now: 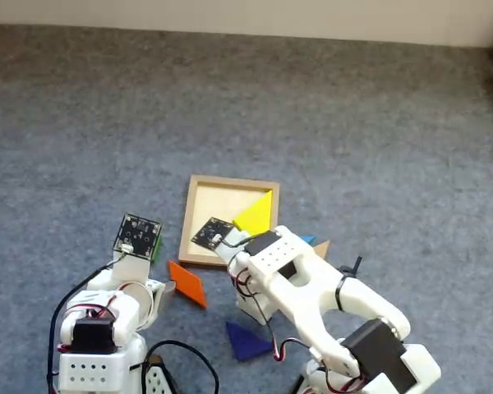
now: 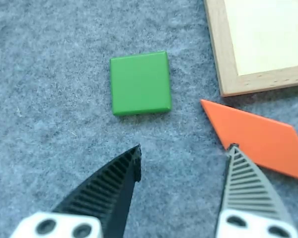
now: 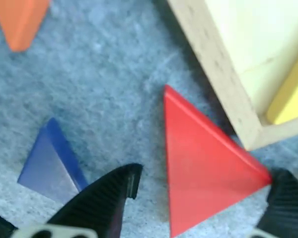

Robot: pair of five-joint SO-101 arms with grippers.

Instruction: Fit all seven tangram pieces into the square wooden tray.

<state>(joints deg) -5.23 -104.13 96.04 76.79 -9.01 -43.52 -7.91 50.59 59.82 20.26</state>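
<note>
**Closing squarely before the lift**

The right gripper [image 3: 208,181] hangs spread, with the flat red triangular piece [image 3: 203,163] lying between its jaws on the grey felt surface [image 3: 114,74], just beside the rim of the square wooden tray [image 3: 213,64] ahead. A sound grasp probably means closing across one edge and the opposite corner, then lifting clear of that rim. The left gripper [image 2: 185,150], likewise spread, faces a green square piece [image 2: 140,83].
</note>
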